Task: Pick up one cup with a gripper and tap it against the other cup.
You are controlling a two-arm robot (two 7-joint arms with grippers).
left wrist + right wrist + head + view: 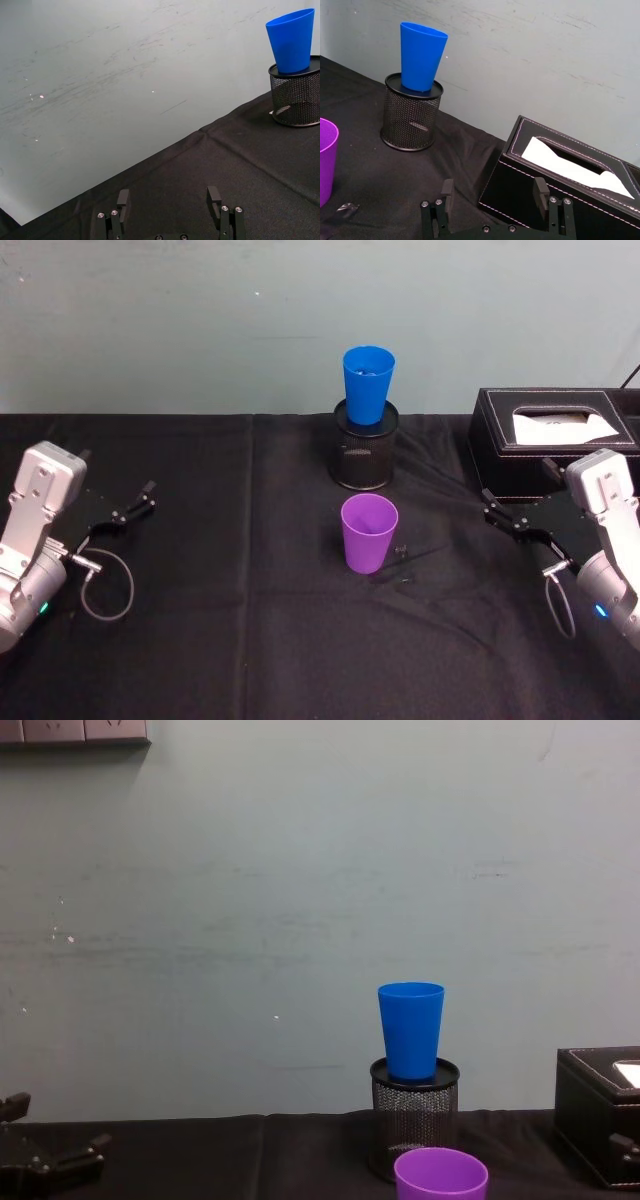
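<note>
Right gripper jaws apart; purple cup well left.

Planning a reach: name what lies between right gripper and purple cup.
Head view: bare black cloth from right gripper to purple cup, save a small dark scrap by the cup.

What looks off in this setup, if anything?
The blue cup is perched on top of the black mesh pot, not down on the black cloth like the purple cup. A small shiny scrap lies beside the purple cup. The left gripper and right gripper are open at the sides.
</note>
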